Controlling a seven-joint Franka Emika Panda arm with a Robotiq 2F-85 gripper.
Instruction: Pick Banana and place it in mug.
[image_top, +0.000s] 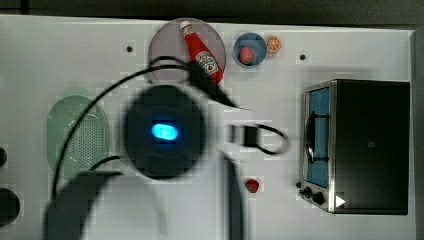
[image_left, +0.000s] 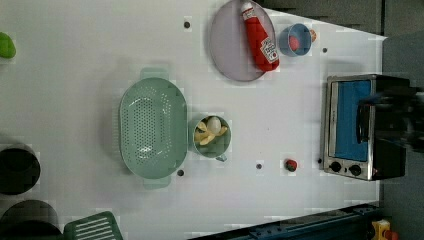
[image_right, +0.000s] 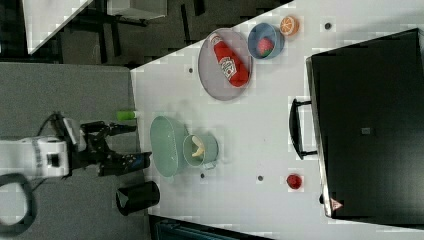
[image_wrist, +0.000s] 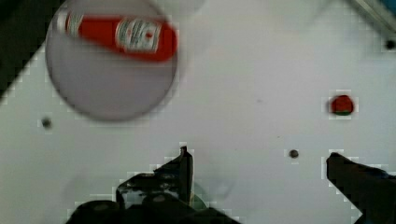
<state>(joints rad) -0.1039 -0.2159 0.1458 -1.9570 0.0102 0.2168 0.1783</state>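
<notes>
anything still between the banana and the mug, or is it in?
Nothing in the way: the banana already lies inside the mug, which stands beside the colander. The hand is open and empty.

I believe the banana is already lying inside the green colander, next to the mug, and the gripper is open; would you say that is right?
Not quite. The banana lies inside the mug, not in the colander, which stands right beside the mug in the left view. The rest holds: the gripper is open, its fingers wide apart in the wrist view.
</notes>
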